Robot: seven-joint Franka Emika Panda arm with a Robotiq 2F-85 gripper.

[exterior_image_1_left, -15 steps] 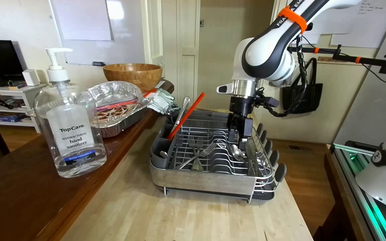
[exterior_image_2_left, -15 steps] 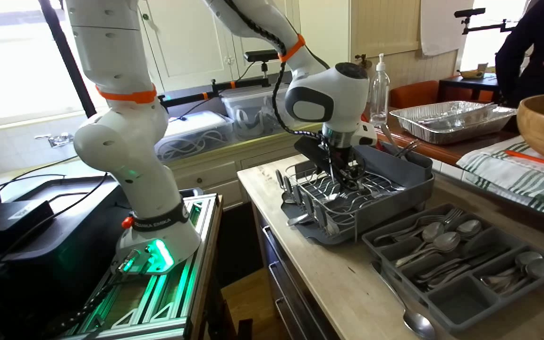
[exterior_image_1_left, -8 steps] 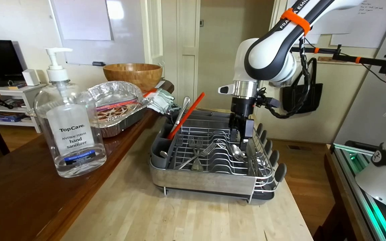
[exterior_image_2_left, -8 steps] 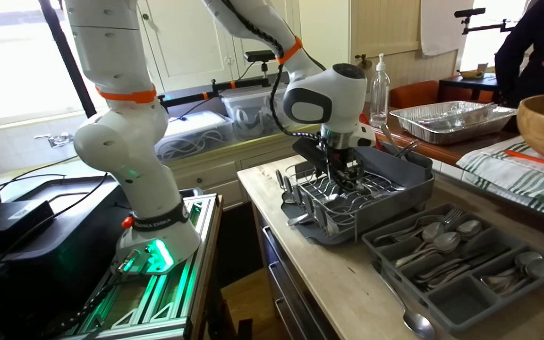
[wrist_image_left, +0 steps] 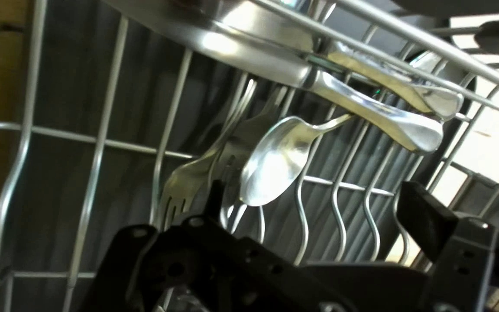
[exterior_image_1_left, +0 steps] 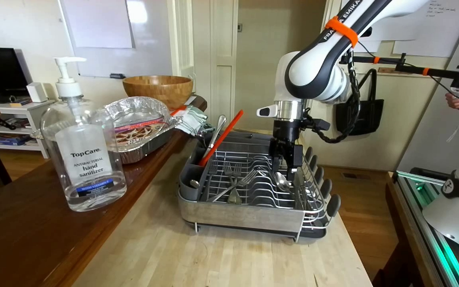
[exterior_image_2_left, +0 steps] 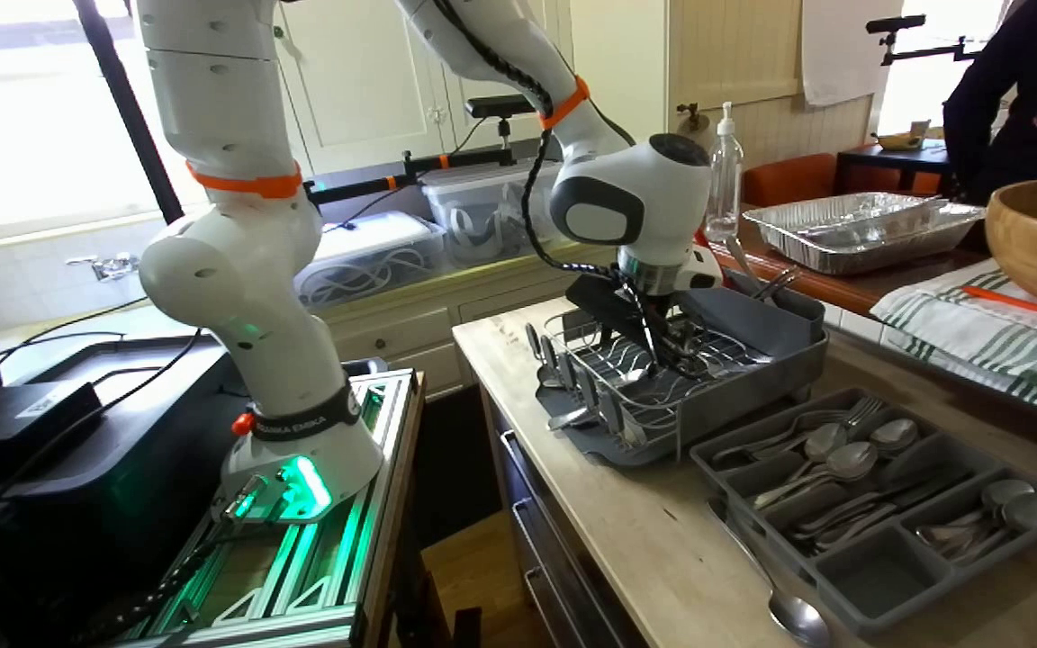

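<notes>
Grey plastic and steel wire make up the dish rack, which stands on the pale wooden tabletop in an exterior view. Above it hangs the pincer, a little lower than a moment earlier and slightly further from the base of the arm, toward the rack's middle. A steel spoon — the piece that looks nearest the fingers — lies inside the rack toward its peg-lined edge, and it has not shifted with the arm.

In an exterior view the same dip shows, over a rack standing near the tabletop's far corner. A cutlery tray rests just beside the rack, and a large spoon lies loose between that tray and the tabletop's drawer-side edge; both are unmoved.

In the wrist view the pincer stands wide, nothing held between its fingers. The spoon's bowl shows just ahead of the gap, forks lie close to one finger, and knives lie alongside the rack's rim wires. Whether that finger touches a fork cannot be told. The change seems to amount to a finer placement over these pieces — nothing is gripped, and none has been lifted.
</notes>
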